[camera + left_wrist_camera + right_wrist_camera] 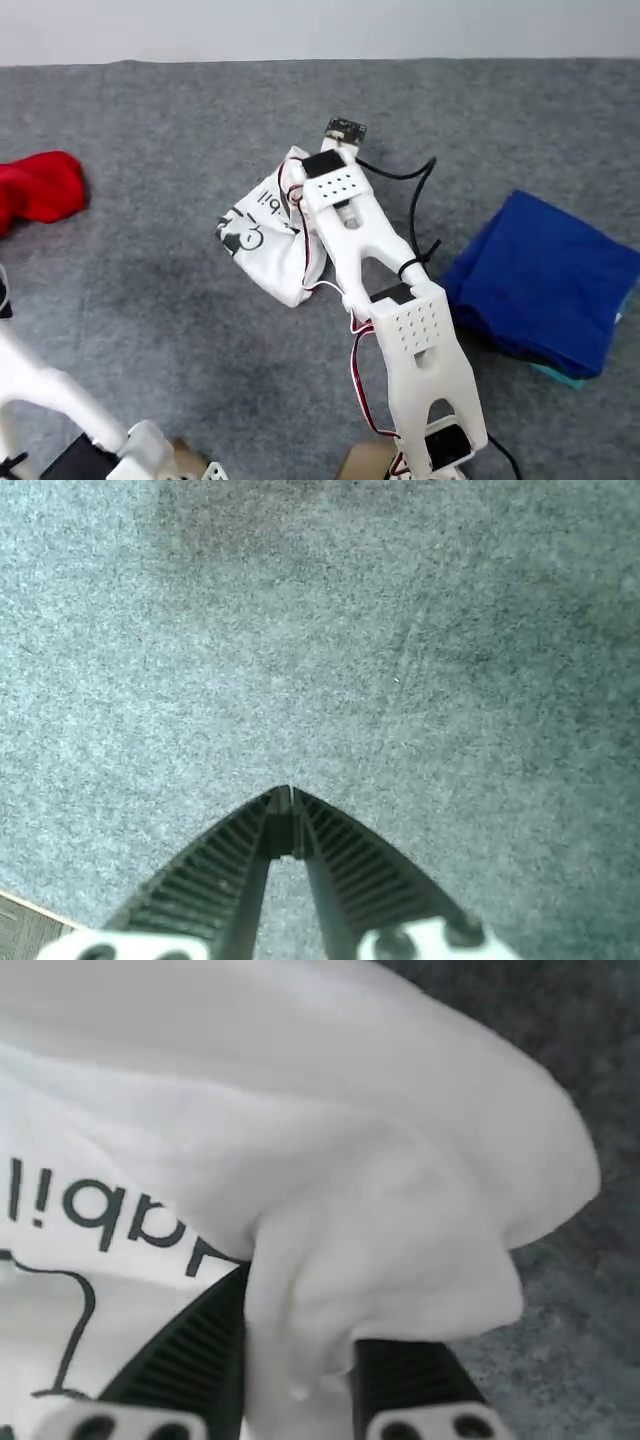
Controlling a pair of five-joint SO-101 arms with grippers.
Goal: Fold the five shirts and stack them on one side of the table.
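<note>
- Right jaws: pinching a bunched fold of the white shirt [380, 1210]. Cloth fills the gap between them.
- The white shirt lies folded near the middle of the counter [150, 320], a little toward the far edge. Its print faces up and it is not yet stacked.
- The right arm [400, 330] stretches from the near edge out over the shirt's right side.
- Left jaws: pressed together with nothing between them, above bare counter. The left arm [60, 395] sits at the near left corner.
- The blue shirt [545, 275] lies folded by the right edge, on top of a teal shirt [562, 375] whose corner peeks out. I take that as your stack.
- The red shirt [40, 185] is crumpled at the left edge, well apart from everything else.
- Progress, as judged: two shirts stacked, white in hand, red waiting.
- Risk: your grip is on a wad, likely several layers. Lift from there and the shirt may come up as a lump instead of staying folded.
- Risk: only one arm holds cloth. With nothing pinning the other side, the shirt may fall open rather than stay folded.
- Risk: the black cable [415, 200] loops just beside the shirt and could snag the cloth on a turn of the wrist.
- Risk: a wide swing toward the right edge could nudge the blue shirt off square.
</note>
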